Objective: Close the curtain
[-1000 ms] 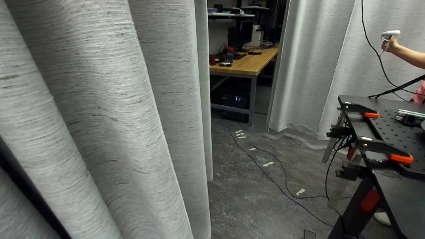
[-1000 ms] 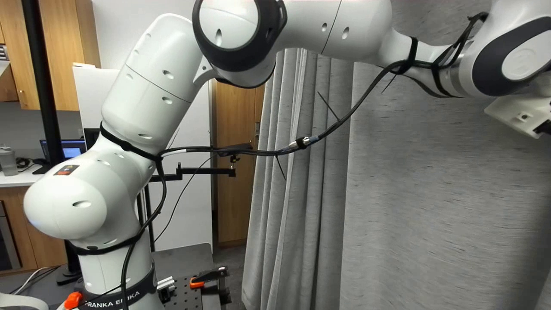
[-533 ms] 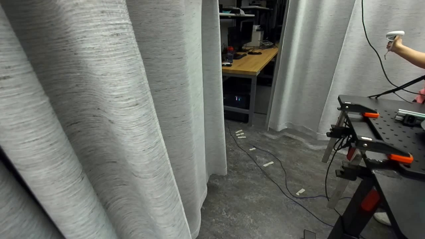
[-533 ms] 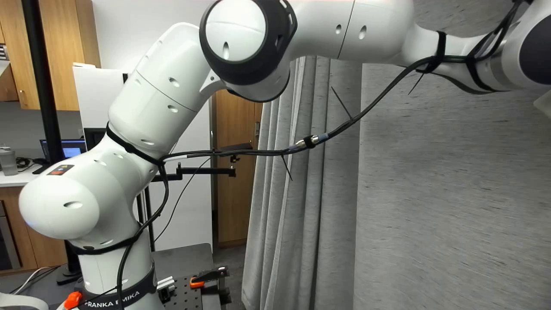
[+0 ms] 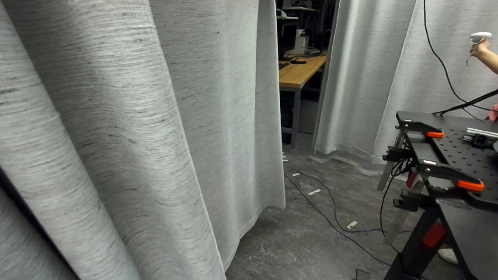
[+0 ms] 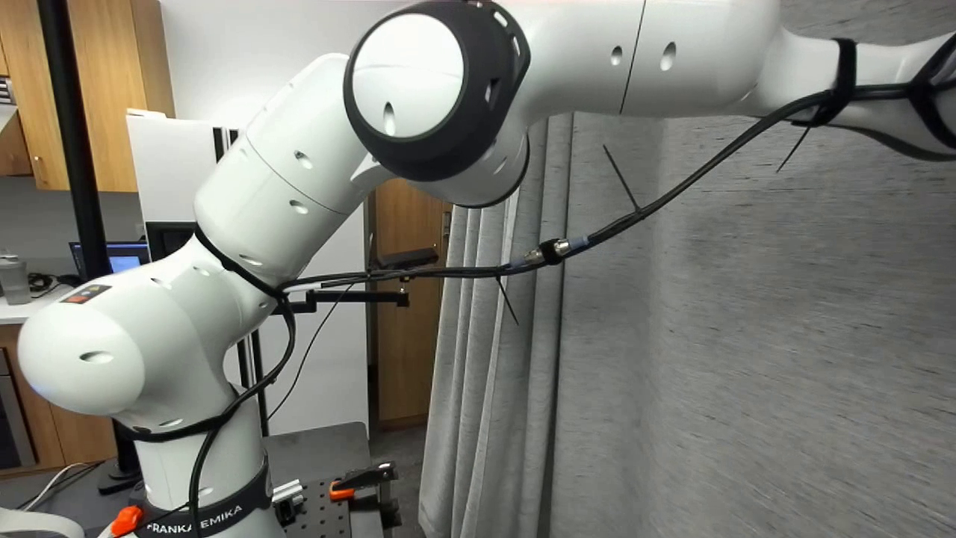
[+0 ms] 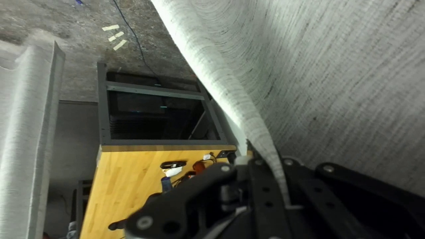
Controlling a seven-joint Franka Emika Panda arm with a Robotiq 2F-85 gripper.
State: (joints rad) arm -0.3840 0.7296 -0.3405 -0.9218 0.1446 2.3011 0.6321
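In the wrist view, the end effector (image 7: 268,154) is squeezed together, with the edge of the big grey-white curtain (image 7: 332,83) pinched inside it. The curtain hangs in tall, deep folds in both exterior views. In an exterior view, the white robot arm (image 6: 269,172) stretches across in front of it, with a black cable (image 6: 463,272) tied on. Past the curtain's edge is a gap, and a wooden surface (image 5: 303,70) peeks through. A paler curtain (image 5: 358,77) hangs on the far side of the gap. Someone's hand (image 5: 481,48) holds a white controller (image 5: 481,35). Black clamps (image 5: 447,171) sit on a black surface (image 5: 476,167) with holes.
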